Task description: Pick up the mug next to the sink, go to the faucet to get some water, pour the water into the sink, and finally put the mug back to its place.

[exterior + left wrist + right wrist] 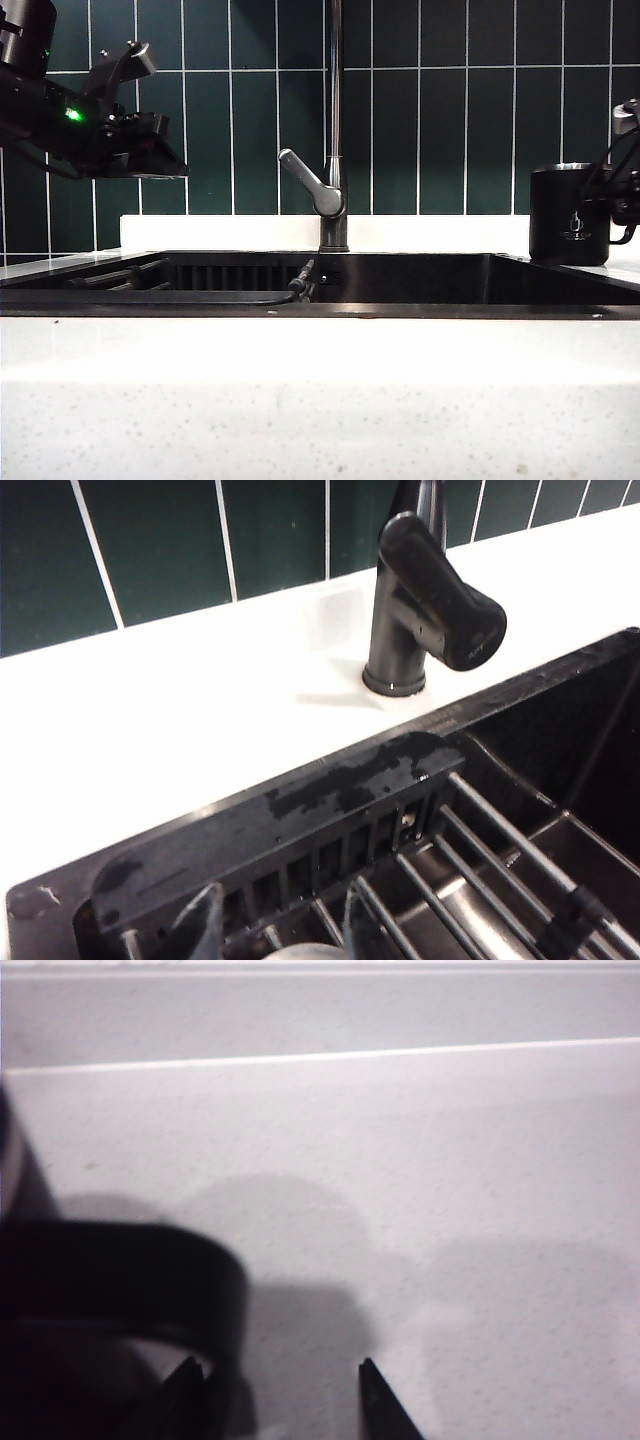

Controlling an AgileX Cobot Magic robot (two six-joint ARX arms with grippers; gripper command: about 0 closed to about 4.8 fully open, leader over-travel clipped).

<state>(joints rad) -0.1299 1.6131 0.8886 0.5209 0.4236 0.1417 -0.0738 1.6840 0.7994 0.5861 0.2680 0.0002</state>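
Two robot arms flank a wide black rectangular sink set in a white speckled countertop, backed by dark green wall tiles

The matte black cylindrical mug with its steel rim stands on the counter right of the basin, well apart from the tall dark grey faucet; the right gripper is beside it with its jaws partly open, the black loop handle just at one fingertip, nothing grasped. The left gripper hangs above the sink's left end near the slatted dark rack; it is partly open
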